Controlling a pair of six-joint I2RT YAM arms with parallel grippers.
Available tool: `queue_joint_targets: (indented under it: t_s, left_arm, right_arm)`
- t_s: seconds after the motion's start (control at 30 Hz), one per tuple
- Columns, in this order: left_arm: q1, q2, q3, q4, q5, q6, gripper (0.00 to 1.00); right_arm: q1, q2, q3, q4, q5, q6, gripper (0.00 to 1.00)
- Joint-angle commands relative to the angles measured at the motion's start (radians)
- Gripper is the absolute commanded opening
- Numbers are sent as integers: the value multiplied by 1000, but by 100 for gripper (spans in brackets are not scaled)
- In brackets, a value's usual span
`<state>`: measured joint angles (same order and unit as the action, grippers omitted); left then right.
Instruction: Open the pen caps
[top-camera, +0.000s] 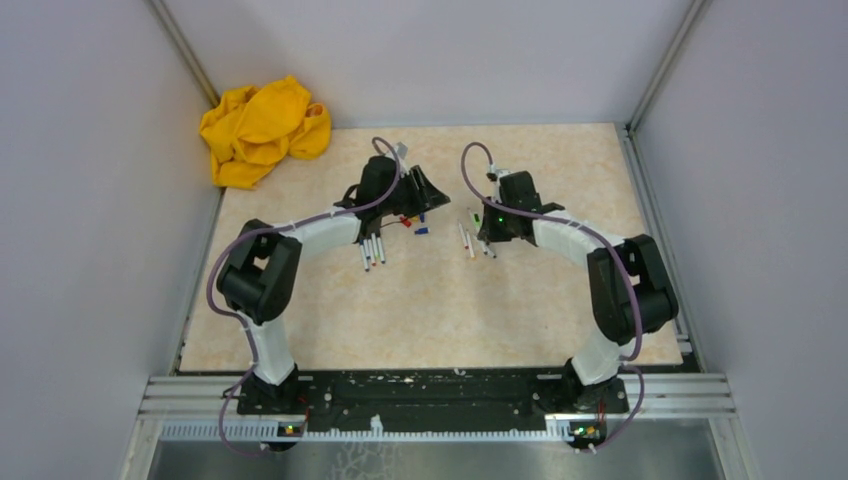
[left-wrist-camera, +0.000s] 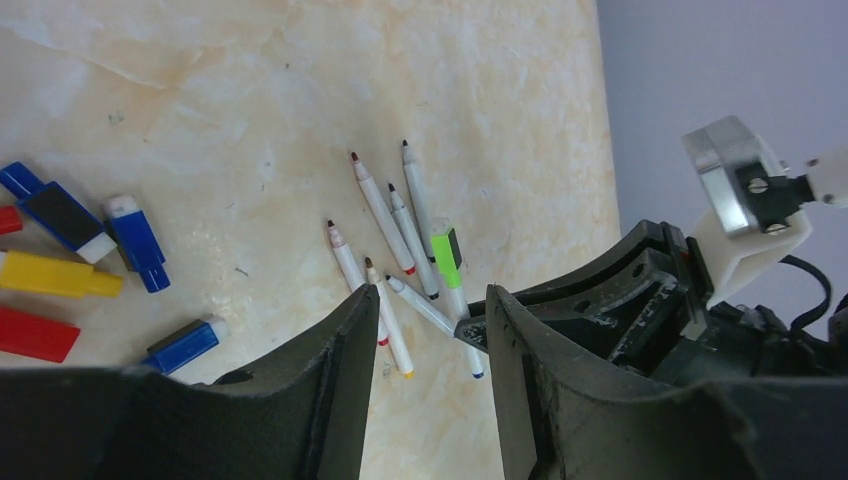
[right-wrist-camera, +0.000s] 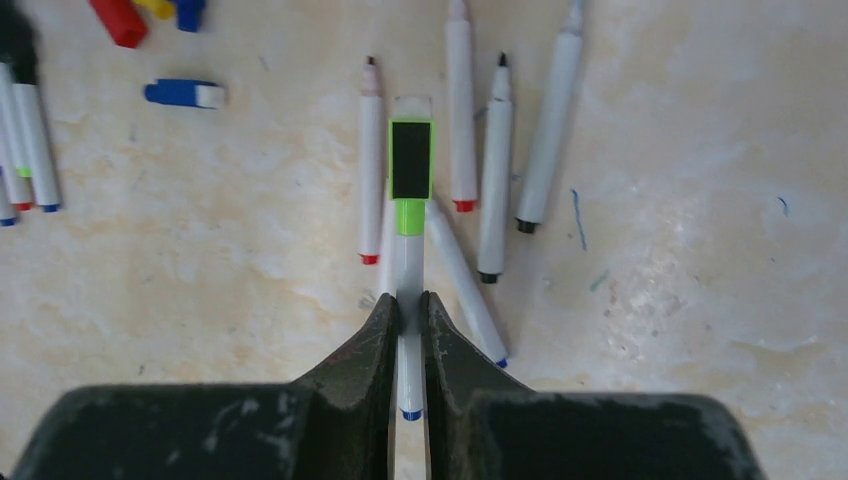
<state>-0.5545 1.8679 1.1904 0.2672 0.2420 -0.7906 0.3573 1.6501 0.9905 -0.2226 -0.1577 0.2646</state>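
Observation:
My right gripper (right-wrist-camera: 408, 305) is shut on the white barrel of a pen (right-wrist-camera: 408, 270) that has a blue end and wears a green cap (right-wrist-camera: 410, 175) with a black pad. The pen lies over several uncapped pens (right-wrist-camera: 497, 170) on the table. My left gripper (left-wrist-camera: 430, 310) is open with nothing between its fingers; it hovers just left of the right gripper's tips (left-wrist-camera: 478, 332), with the green cap (left-wrist-camera: 446, 255) ahead of it. Loose pen caps lie to its left: blue (left-wrist-camera: 135, 242), yellow (left-wrist-camera: 55, 275) and red (left-wrist-camera: 35, 335). From above, the left gripper (top-camera: 430, 192) and right gripper (top-camera: 488, 232) face each other.
A crumpled yellow cloth (top-camera: 262, 128) lies at the back left corner. A second row of pens (top-camera: 373, 250) sits under the left arm. Grey walls close in the table (top-camera: 440, 310) on three sides.

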Motion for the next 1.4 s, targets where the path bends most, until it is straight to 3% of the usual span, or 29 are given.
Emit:
queue_joint_targets:
  t_s: [0.0,0.47,1.1,1.37]
  left_arm:
    - [2,31,-8,56,81,-33,50]
    - [1,65,-4,84,142,-73,50]
    - [5,43,-22,60,60,-90,49]
    - [16,23,-47,56,29,-111,39]
  right_arm:
    - [37,-47,65,61,-81,13,0]
    - [128,4,176,67,-107,27,0]
    - [172,21,192,52,-110,13,0]
    - [174,21,180,57,-115,8,0]
